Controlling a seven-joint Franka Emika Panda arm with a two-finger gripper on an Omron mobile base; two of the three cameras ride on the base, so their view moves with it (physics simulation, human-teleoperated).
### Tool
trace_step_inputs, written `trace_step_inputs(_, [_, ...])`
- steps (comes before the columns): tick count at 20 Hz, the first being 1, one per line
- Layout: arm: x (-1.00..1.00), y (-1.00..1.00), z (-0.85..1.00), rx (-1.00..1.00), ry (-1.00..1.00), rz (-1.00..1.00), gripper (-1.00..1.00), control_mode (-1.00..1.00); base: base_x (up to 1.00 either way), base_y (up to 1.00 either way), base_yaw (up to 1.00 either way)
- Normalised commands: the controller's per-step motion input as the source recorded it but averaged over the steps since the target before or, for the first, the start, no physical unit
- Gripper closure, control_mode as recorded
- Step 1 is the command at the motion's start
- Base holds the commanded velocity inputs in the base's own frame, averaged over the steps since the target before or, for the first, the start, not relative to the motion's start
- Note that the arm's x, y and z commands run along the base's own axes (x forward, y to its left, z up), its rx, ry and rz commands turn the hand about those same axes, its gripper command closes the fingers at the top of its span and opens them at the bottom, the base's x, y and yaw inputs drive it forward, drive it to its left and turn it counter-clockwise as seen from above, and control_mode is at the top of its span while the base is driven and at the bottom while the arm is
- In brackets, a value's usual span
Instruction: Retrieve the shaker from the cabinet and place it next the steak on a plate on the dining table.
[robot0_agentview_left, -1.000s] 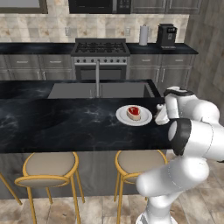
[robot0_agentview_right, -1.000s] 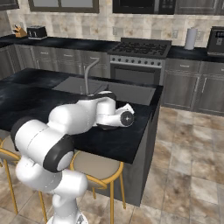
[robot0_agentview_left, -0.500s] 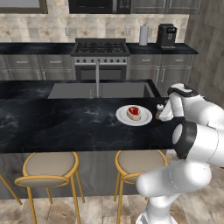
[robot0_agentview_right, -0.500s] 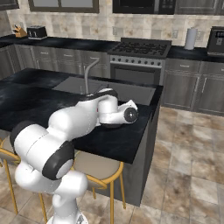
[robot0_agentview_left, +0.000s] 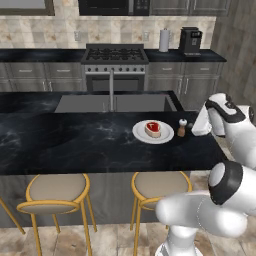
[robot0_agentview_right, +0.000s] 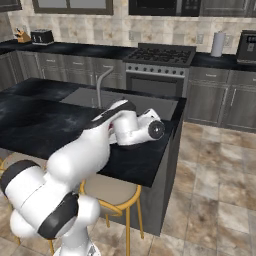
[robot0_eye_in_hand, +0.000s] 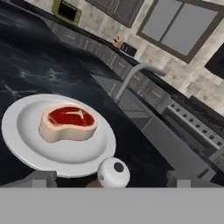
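one steak (robot0_agentview_left: 153, 128) on plate (robot0_agentview_left: 141, 135), shaker (robot0_agentview_left: 182, 128) just beside plate

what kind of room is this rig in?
A home-style kitchen, rendered. A stove sits between grey drawer units along the back wall, an island counter has a sink and stools, and a steak lies on a plate.

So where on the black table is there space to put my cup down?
The long black marble island lies bare left of the round white plate, in front of the sink. It is crowded right of the plate, where the small brown wooden shaker and the open gripper sit.
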Motion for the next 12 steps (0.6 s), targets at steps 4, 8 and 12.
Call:
trace_step_inputs(4, [-0.86,-0.07,0.49,0.0,-0.15,0.06,-1.0,-1.0,0.0,0.0,0.0])
trace_step_inputs(8, [-0.99,-0.01,0.36,0.0,-0.14,0.06,-1.0,-1.0,0.0,0.0,0.0])
trace_step_inputs(12, [-0.89,0.0,0.27,-0.01,-0.1,0.07,-1.0,-1.0,0.0,0.0,0.0])
